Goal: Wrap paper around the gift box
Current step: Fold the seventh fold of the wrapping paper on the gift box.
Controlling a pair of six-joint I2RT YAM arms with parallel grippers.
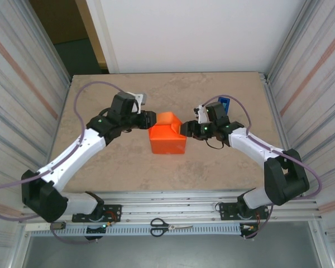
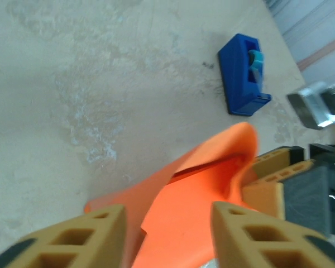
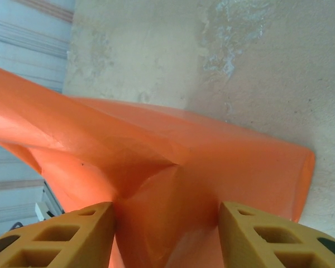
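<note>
The orange paper is folded up into a peaked bundle at the middle of the table; the gift box is hidden under it. My left gripper sits against the bundle's left side. In the left wrist view its tan fingers stand apart astride a raised paper flap, with a small gap showing beside the right finger. My right gripper is at the bundle's right side. In the right wrist view its jaws stand apart with the creased paper between them.
A blue tape dispenser stands behind the right gripper, also visible on the bare tabletop. Black-handled scissors lie on the rail at the near edge. Corrugated walls close in the left and right sides.
</note>
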